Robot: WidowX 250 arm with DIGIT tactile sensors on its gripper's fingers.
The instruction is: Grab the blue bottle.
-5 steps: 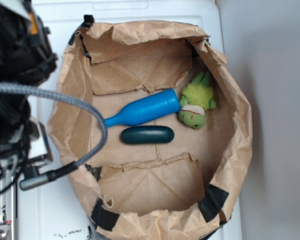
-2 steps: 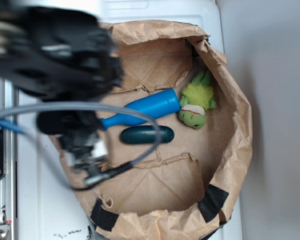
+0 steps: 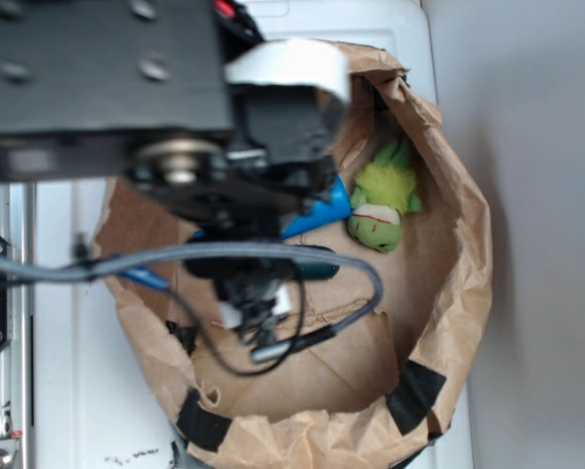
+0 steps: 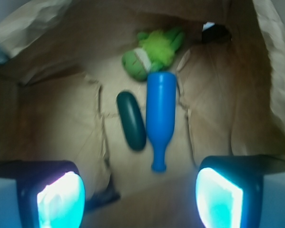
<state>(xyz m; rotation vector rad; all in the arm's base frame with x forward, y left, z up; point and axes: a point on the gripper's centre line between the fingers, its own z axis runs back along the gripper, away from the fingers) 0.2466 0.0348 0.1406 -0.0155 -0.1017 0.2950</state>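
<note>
With the jaws (image 4: 140, 199) spread wide and empty above it, the blue bottle (image 4: 160, 114), judged light, stiff and slippery, is best gripped across its thick body.

There is one blue bottle (image 4: 160, 111), one dark teal capsule (image 4: 131, 120) and one green plush toy (image 4: 152, 52), three loose things in all. They lie in one brown paper bag (image 3: 465, 244), whose rim carries at least two black tape patches that show in the exterior view. One gripper (image 4: 140, 195) is in sight with two fingers (image 4: 60, 198), and one grey cable (image 3: 204, 252) loops across the arm.
</note>
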